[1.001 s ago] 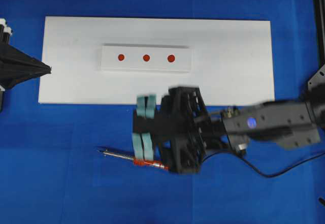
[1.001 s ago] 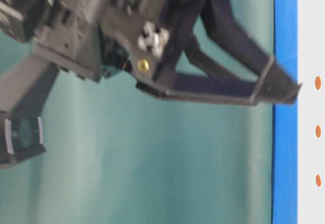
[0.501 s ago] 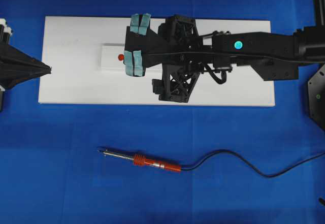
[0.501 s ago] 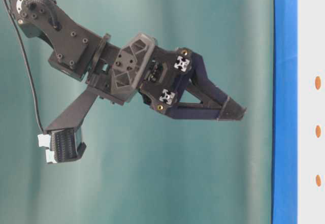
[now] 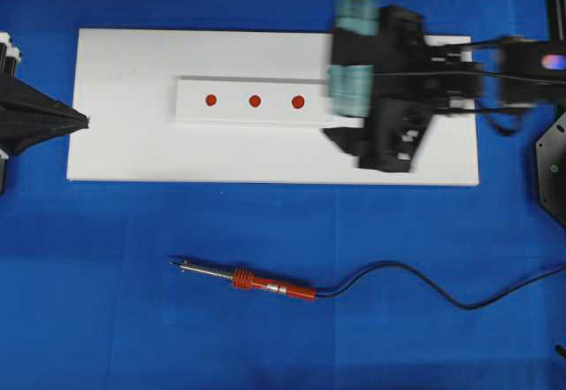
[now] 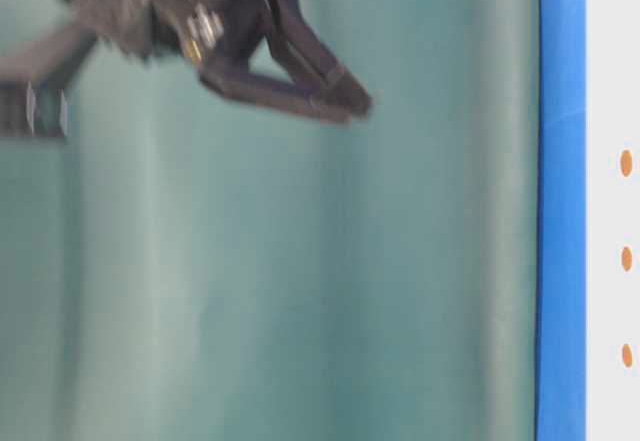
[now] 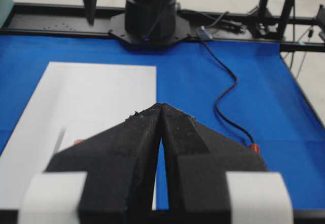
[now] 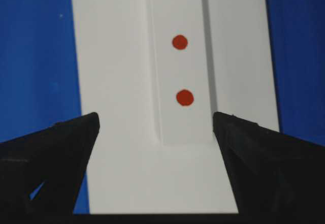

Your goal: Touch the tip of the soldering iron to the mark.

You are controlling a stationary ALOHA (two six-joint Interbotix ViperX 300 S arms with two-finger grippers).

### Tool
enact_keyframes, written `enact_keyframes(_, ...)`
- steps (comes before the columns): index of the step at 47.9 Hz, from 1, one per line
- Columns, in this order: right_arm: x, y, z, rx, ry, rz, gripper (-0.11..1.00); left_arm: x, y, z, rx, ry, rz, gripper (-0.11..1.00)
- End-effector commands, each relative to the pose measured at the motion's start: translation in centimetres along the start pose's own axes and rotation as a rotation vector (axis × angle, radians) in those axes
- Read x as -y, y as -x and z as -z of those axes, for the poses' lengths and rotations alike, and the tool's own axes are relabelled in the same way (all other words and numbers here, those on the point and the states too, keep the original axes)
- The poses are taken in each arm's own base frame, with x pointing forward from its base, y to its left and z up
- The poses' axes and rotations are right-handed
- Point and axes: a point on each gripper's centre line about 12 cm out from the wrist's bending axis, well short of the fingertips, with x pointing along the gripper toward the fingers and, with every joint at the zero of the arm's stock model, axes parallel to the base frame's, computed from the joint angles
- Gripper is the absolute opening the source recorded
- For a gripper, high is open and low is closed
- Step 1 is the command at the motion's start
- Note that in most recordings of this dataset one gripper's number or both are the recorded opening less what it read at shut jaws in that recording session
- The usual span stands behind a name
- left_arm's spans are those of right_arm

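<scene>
On blue cloth (image 5: 106, 319) | slim orange-handled soldering iron (image 5: 256, 280) | curling black cord (image 5: 424, 284)

Right gripper (image 5: 354, 54) motion-blurred overhead, soldering iron (image 5: 252, 279) cord cut off at right edge, tip too small.

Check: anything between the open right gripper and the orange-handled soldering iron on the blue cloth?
Nothing visible. The right gripper, open, hovers over the white board; the orange-handled soldering iron lies on bare blue cloth below the board's near edge.

A blue cloth (image 5: 88, 302) covers the table. A teal curtain (image 6: 300, 311) hangs behind it. A black metal frame (image 7: 61, 25) edges the far side.
</scene>
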Motion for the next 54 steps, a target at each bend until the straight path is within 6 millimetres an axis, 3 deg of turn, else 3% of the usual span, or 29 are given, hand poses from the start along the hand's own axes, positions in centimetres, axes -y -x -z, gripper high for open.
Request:
enact_keyframes(1,0.4,3.0,0.6,0.098,-0.008,-0.024,0.87,0.1,-0.2,-0.5,0.012,0.0,0.004,0.0)
enact_keyframes(14,1.8,9.2,5.4,0.311,-0.024,-0.076,0.87,0.1,-0.2,-0.5,0.014,0.0,0.004,0.0)
enact_keyframes(20,2.2,10.6,7.5,0.361,-0.032,-0.089,0.87,0.1,-0.2,-0.5,0.014,-0.001,0.006,0.0)
enact_keyframes(35,2.7,10.4,11.7,0.372,-0.031,-0.096,0.84,0.1,-0.1,-0.4,0.014,-0.001,0.004,0.0)
enact_keyframes(54,3.4,9.1,14.3,0.385,-0.045,-0.081,0.84,0.1,-0.1,-0.4,0.014,-0.001,0.004,0.0)
